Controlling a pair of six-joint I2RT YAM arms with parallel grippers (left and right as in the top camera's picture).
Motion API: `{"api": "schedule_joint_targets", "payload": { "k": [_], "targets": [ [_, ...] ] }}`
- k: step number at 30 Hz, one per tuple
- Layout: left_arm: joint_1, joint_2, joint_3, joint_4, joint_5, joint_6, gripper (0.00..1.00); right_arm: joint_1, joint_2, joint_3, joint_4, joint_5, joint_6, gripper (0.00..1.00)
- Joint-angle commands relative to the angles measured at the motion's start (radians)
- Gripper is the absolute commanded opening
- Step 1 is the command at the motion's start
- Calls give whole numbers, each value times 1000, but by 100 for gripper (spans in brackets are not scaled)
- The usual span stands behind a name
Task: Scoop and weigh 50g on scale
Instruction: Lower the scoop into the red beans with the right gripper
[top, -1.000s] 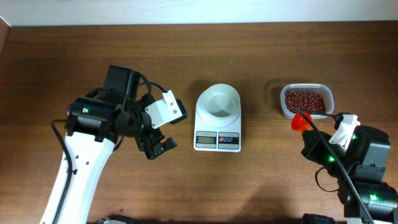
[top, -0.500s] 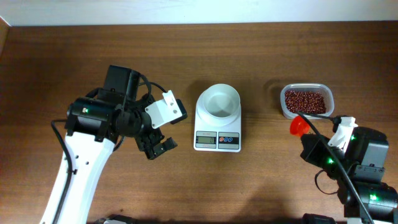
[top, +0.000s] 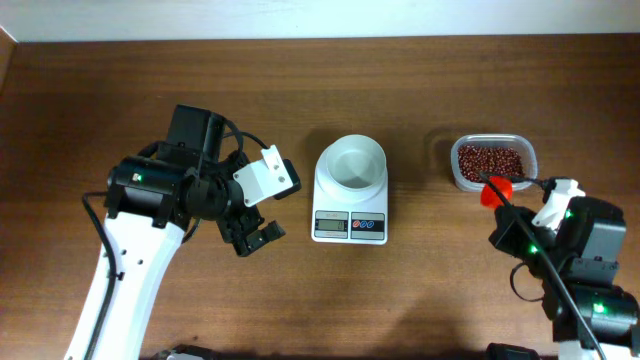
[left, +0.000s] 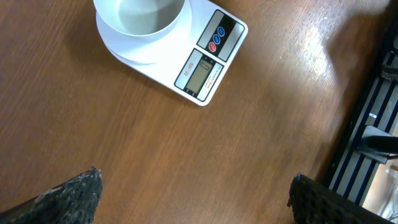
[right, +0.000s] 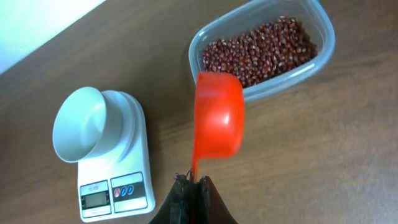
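Note:
The white scale (top: 349, 226) sits mid-table with an empty round white bowl (top: 351, 165) on it. Dark reddish-brown beans (top: 490, 160) fill a clear plastic container (top: 531, 170) at the right. My right gripper (top: 512, 207) is shut on the thin handle of a red scoop (top: 494, 190), whose cup hangs at the container's near edge. In the right wrist view the right gripper (right: 193, 182) pinches the handle, and the scoop (right: 217, 121) reaches the container (right: 326, 52) of beans (right: 258, 53); its inside is hidden. My left gripper (top: 256, 236) hangs open left of the scale, empty (left: 196, 180).
Bare brown wood lies between the scale (right: 118, 180) and the container, and around the left arm. The left wrist view shows the scale (left: 205, 62) and bowl (left: 140, 15) ahead, and a dark slatted frame (left: 367, 137) at the table's right edge.
The right gripper has carried the red scoop back up and to the right, up to the container's near edge. The left arm has not moved.

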Motion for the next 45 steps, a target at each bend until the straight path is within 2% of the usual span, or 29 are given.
{"api": "schedule_joint_targets", "payload": {
  "k": [1,6,8,12,16,22,28,33,38,45],
  "targets": [
    [4,-13,-10,-1,-3,15,99,-5,48,27,32,-3,-123,4],
    [4,-13,-10,-1,-3,15,99,-5,180,121,16,2,-223,4],
    [4,-13,-10,-1,-3,15,99,-5,260,203,-12,3,-275,4],
    [4,-13,-10,-1,-3,16,99,-5,454,421,-149,138,-339,4],
    [4,-13,-10,-1,-3,15,99,-5,562,529,-194,163,-381,4],
    [4,-13,-10,-1,-3,15,99,-5,707,544,-195,287,-428,4],
    [4,-13,-10,-1,-3,15,99,-5,826,544,-142,320,-454,4],
    [4,-13,-10,-1,-3,15,99,-5,915,544,-83,320,-453,4],
    [4,-13,-10,-1,-3,15,99,-5,991,544,-98,314,-453,4],
    [4,-13,-10,-1,-3,15,99,-6,995,544,-125,186,-452,4]
  ]
}}
